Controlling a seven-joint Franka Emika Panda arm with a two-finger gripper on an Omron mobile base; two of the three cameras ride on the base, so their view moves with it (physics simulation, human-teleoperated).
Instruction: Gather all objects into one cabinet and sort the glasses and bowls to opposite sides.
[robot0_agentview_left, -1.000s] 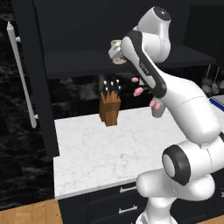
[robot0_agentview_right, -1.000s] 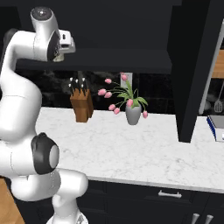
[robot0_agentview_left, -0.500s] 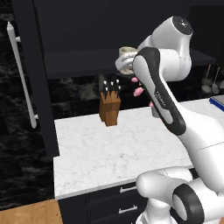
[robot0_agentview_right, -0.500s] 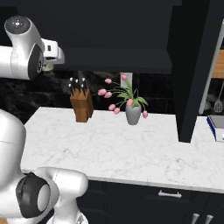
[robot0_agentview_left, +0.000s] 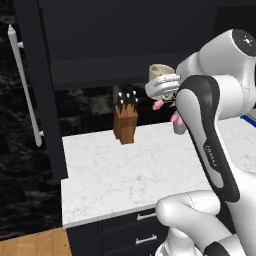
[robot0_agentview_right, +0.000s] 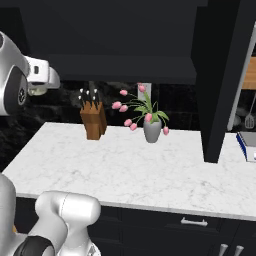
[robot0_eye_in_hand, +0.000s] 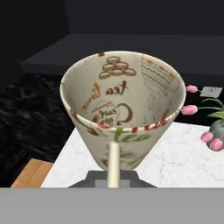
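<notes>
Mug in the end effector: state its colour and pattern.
Cream mug with brown, red and green printed lettering and doodles; clearest in the hand view.

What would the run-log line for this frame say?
phase: carry | held: cream mug | gripper: shut on mug, raised above counter | cabinet: open

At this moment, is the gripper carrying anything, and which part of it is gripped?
Yes: the gripper carries a cream mug, raised above the marble counter near the cabinet. The contact point sits low, in sight in the hand view: the gripped part is the handle.

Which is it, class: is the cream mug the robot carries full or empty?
Empty. The hand view looks straight into the cream mug: only its printed inner wall shows, no liquid.
</notes>
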